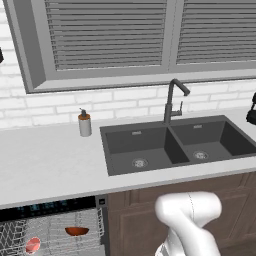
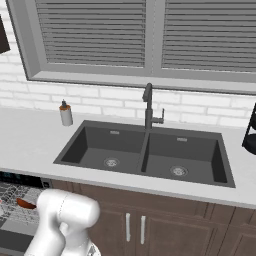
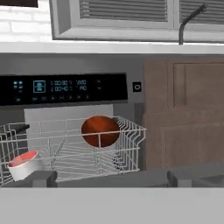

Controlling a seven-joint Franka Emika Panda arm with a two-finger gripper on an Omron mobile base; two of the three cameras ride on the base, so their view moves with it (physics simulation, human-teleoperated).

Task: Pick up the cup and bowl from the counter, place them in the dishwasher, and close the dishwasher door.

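The dishwasher stands open under the counter, its grey wire rack pulled out. In the rack the dark reddish-brown bowl leans on its edge toward the right side. The white cup, red inside, sits at the rack's left. Both also show from the left base view: bowl, cup. My gripper hangs low in front of the rack, level with its front edge. It is open, its fingertips wide apart with nothing between them. The dishwasher door is hard to make out.
A dark double sink with a faucet is set in the counter, and a grey soap dispenser stands to its left. Brown wooden cabinets flank the dishwasher on the right. A black object sits at the counter's far right.
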